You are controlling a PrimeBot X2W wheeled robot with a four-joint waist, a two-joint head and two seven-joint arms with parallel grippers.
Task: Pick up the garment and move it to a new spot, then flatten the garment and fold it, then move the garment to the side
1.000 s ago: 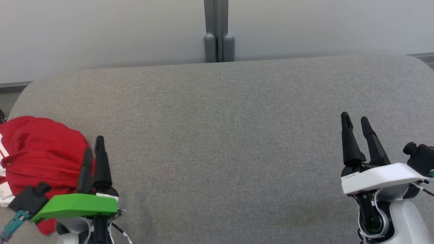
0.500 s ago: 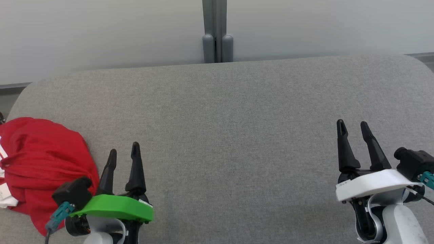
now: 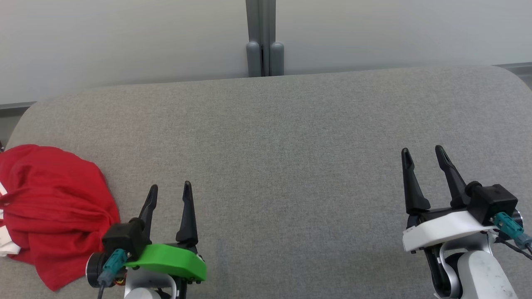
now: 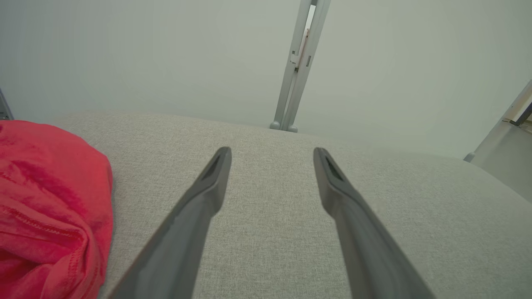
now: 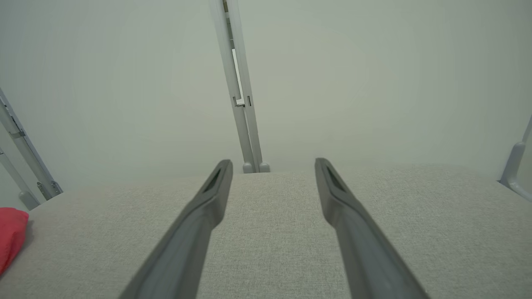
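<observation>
The right gripper's (image 5: pixel 272 162) two dark fingers (image 5: pixel 208 207) stand spread wide, nothing between them, over the grey fabric worktop (image 5: pixel 270 249), pointing toward its far edge, where a grey post (image 5: pixel 241 104) rises against a pale wall (image 5: pixel 374 83), while a bit of the red garment (image 5: pixel 10 232) lies by the worktop's left edge.

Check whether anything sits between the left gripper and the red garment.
Nothing visible does. The red garment lies bunched just left of the open left gripper, with only bare grey surface between them.
</observation>
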